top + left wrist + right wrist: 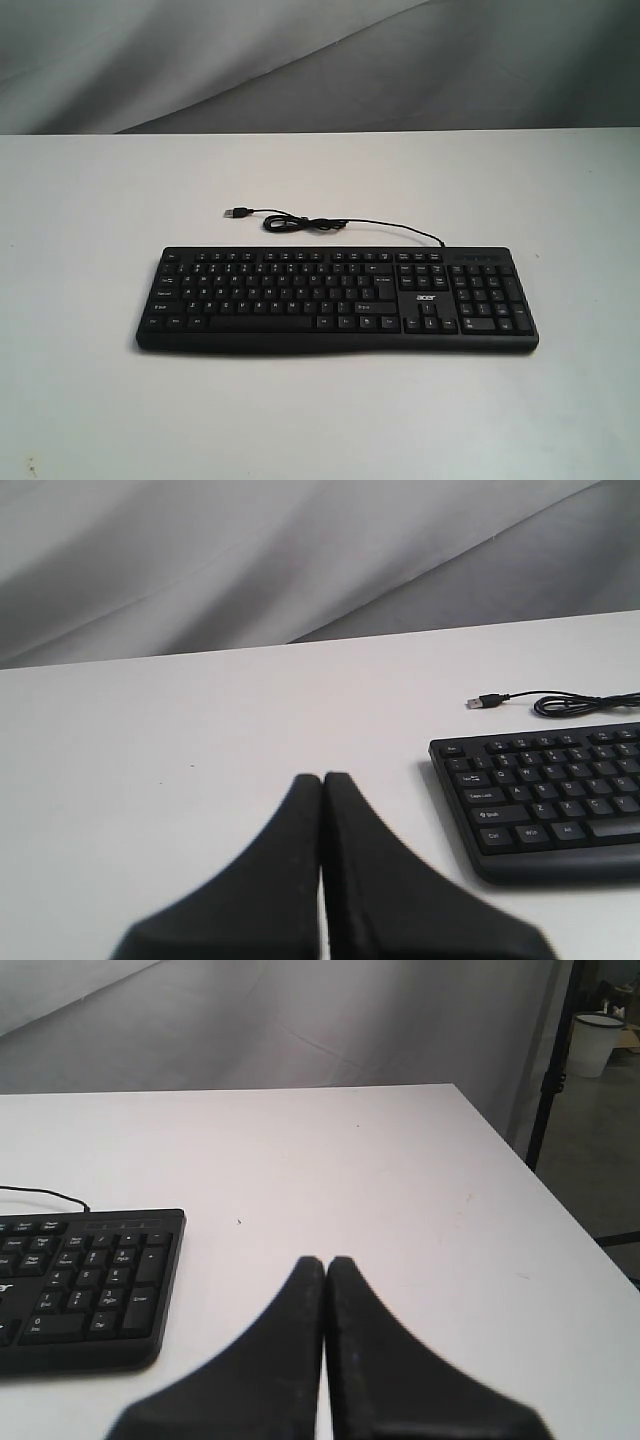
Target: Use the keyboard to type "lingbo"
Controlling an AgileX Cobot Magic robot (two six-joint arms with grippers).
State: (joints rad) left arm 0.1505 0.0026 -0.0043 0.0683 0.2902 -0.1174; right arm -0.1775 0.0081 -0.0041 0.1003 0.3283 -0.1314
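Of the robot, only the left gripper (322, 778) and the right gripper (325, 1260) are seen, each formed of two smooth matte black fingers (270, 880) that are broad at the base and are tapered along curved outer edges to narrow, rounded tips.

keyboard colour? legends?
Black keyboard with white key legends and a small white logo; clearest in the exterior view.
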